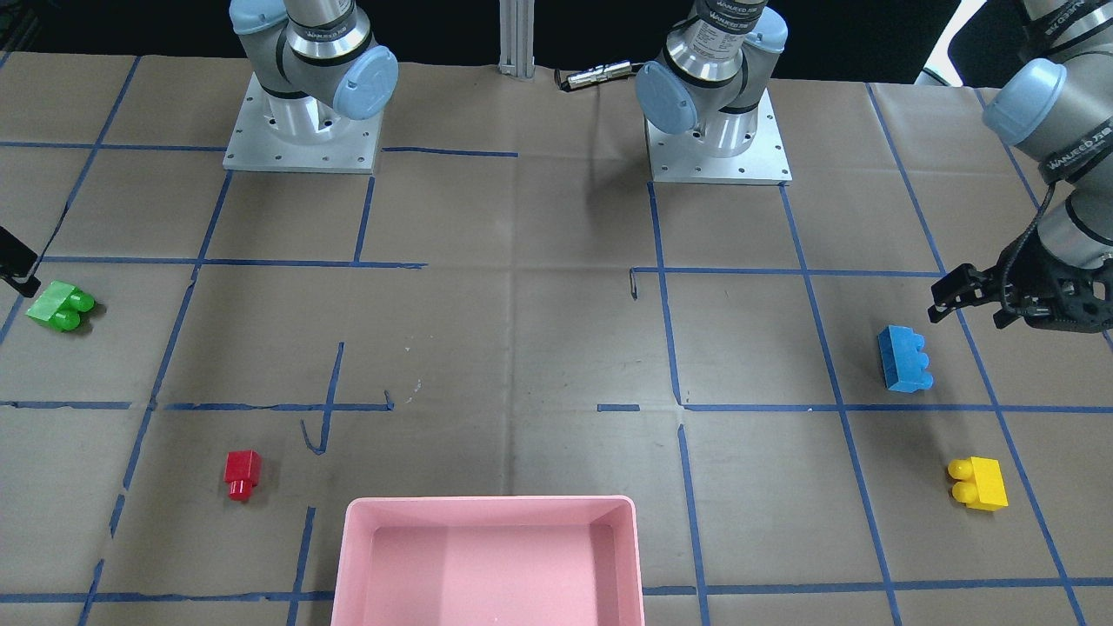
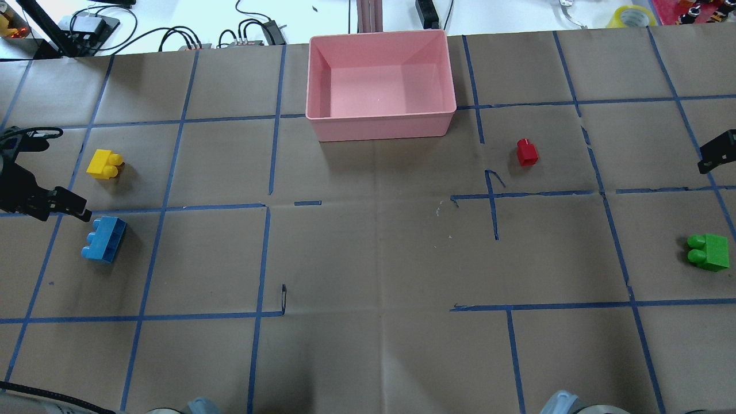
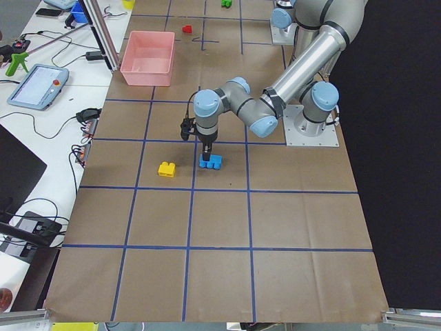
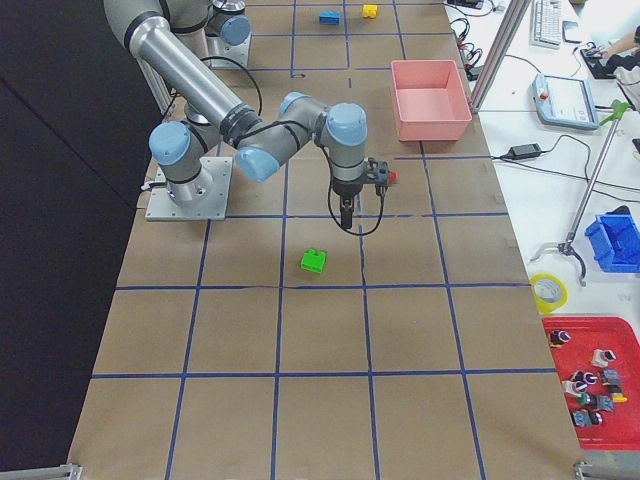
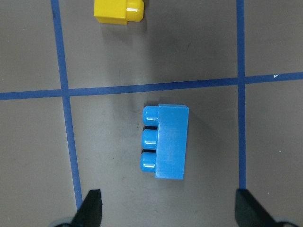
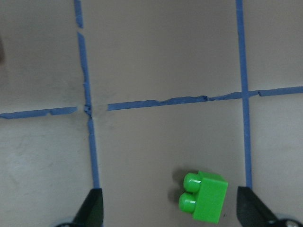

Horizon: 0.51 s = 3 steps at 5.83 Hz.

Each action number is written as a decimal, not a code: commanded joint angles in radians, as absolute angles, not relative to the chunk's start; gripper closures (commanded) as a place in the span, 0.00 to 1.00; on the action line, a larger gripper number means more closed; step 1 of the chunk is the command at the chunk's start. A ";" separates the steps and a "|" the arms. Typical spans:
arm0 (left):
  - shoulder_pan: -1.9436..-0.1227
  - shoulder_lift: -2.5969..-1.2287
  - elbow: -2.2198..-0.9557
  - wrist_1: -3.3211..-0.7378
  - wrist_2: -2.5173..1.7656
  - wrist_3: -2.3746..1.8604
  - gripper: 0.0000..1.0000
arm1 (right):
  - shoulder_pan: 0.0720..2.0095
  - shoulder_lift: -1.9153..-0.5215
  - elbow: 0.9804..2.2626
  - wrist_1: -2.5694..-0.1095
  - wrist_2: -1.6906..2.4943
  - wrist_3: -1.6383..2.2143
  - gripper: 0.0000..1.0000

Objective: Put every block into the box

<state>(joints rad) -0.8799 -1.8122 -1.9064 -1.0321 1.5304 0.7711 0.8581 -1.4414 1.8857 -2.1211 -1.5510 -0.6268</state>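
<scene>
The pink box (image 2: 379,123) stands empty at the table's far middle. The blue block (image 5: 165,141) lies on its side between and just ahead of my open left gripper (image 5: 169,210), which hovers above it. The yellow block (image 2: 104,164) lies a little beyond the blue one (image 2: 104,238). The green block (image 6: 205,196) lies on the table below my open, empty right gripper (image 6: 169,210), nearer its right finger. The red block (image 2: 526,152) sits alone, right of the box. All the blocks are on the table.
Brown paper with blue tape grid lines covers the table (image 2: 368,259). The two arm bases (image 1: 303,130) stand at the robot's edge. Cables and tools (image 2: 172,34) lie beyond the far edge, behind the box.
</scene>
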 commanded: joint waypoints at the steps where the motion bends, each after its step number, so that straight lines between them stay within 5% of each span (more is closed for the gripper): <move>1: -0.881 -1.893 -1.924 -0.956 1.525 0.784 0.01 | 0.805 -1.369 1.920 -2.184 -1.552 -0.640 0.00; 3: -0.882 -1.945 -1.931 -0.911 1.525 0.808 0.01 | 0.804 -1.333 1.953 -2.226 -1.566 -0.508 0.06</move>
